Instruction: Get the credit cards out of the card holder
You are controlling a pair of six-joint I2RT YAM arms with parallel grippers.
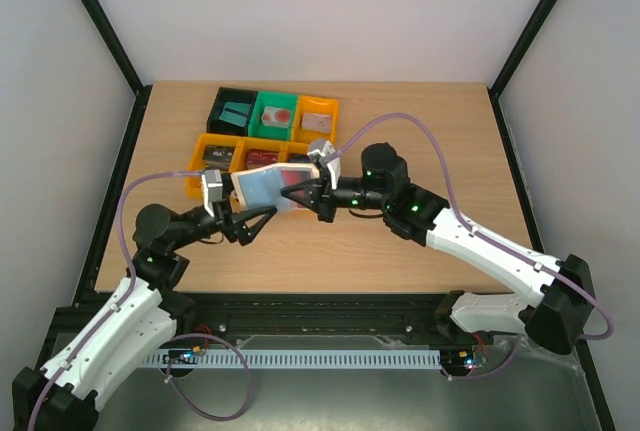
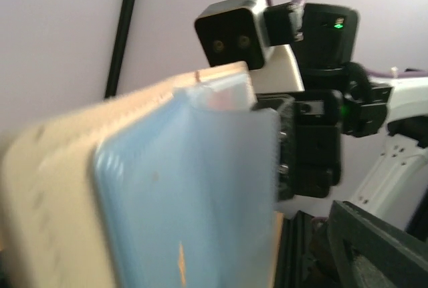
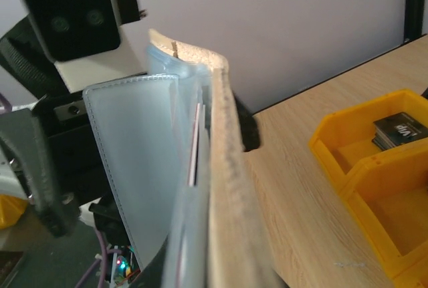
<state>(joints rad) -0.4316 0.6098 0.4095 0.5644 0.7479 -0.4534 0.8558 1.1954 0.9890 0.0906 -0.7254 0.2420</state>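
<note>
Could drop the card holder (image 1: 266, 186) toward the middle of the worktop (image 1: 430, 141): thin edge pinch in the closed right gripper (image 1: 306, 194); left gripper (image 1: 238, 213) jaws wide open.

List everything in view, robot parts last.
table: 1, wood, under everything
black bin: 1, black, back row left
green bin: 1, green, back row middle
orange bins: at least 3, orange, back row right and front row (partly hidden)
teal card: 1, teal, in black bin
reddish card: 1, red-pink, in green bin
pale card: 1, grey-white, in back orange bin
dark cards: 2, dark, one in each of two front orange bins
card holder: 1, tan outside, blue-grey inside, open, in the air between the grippers
red card: 1, red, inside holder
cables: 2, purple, one per arm
left gripper: 1, black, open, below holder's left end
right gripper: 1, black, shut on holder's right edge
</note>
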